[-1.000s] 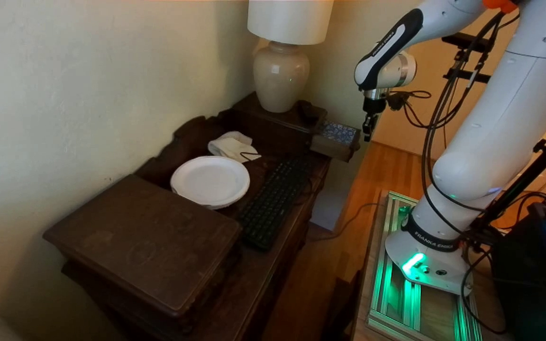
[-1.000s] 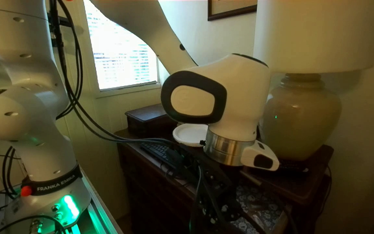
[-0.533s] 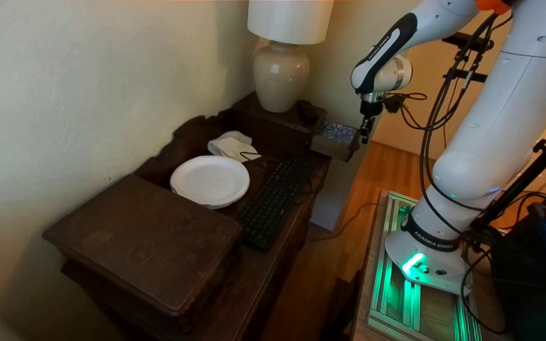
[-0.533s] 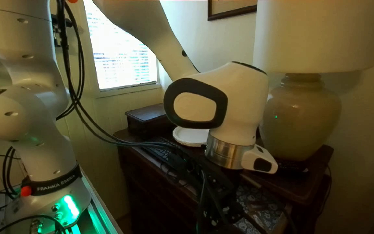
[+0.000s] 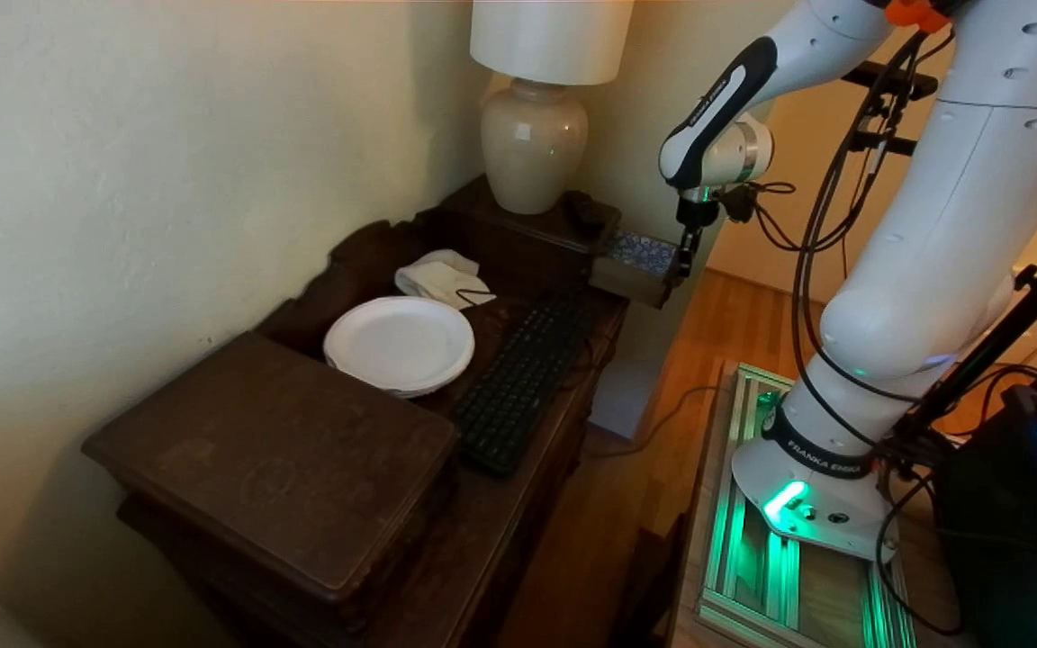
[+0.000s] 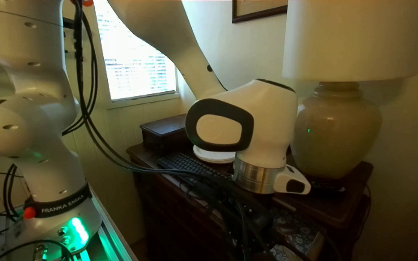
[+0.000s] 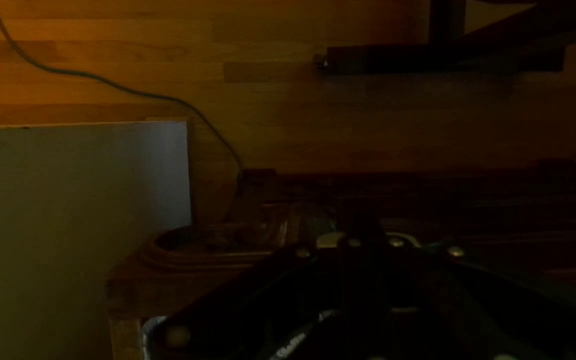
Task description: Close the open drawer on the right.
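Observation:
The small drawer (image 5: 631, 279) stands open in an exterior view. It sticks out from under the lamp's shelf and has a blue-and-white patterned inside. Its lining (image 6: 290, 230) shows in an exterior view, partly behind cables. My gripper (image 5: 684, 265) points down at the drawer's outer front end, and its fingers overlap that end. I cannot tell whether they touch. In the wrist view, which is very dark, the gripper (image 7: 365, 227) has its fingers together with nothing seen between them. The drawer's front corner (image 7: 133, 295) shows at lower left, and the gripper hides much of the rest.
A lamp (image 5: 535, 148) stands on the shelf (image 5: 563, 232) above the drawer, with a dark remote (image 5: 583, 212). A keyboard (image 5: 523, 387), white plate (image 5: 400, 345), white cloth (image 5: 443, 277) and brown box top (image 5: 275, 450) lie along the dresser. Cables (image 6: 209, 175) hang beside the wrist.
The arm has lowered, and my gripper has moved down and leftward in an exterior view, from beside the drawer to overlapping its front end. The drawer has not visibly moved.

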Motion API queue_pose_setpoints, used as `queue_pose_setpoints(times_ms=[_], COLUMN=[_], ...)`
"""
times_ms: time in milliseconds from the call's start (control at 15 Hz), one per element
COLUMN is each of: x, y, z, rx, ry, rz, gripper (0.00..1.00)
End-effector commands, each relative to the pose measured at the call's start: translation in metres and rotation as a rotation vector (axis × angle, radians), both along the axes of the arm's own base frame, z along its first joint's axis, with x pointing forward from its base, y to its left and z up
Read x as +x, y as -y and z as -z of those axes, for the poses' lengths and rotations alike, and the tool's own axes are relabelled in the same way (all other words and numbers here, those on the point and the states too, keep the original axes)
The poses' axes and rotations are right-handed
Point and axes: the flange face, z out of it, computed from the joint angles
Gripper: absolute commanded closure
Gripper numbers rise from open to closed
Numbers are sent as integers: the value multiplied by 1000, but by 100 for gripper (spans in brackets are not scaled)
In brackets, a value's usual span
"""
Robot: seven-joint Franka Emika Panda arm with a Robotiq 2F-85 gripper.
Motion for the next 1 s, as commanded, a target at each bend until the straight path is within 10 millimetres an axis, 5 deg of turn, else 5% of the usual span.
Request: queue_pose_setpoints(times_ms=[0, 933], x=[8, 71], y=[3, 4], z=[9, 19], rx=[-19, -12], ry=[102, 402], rz=[-28, -110], gripper=[100, 100])
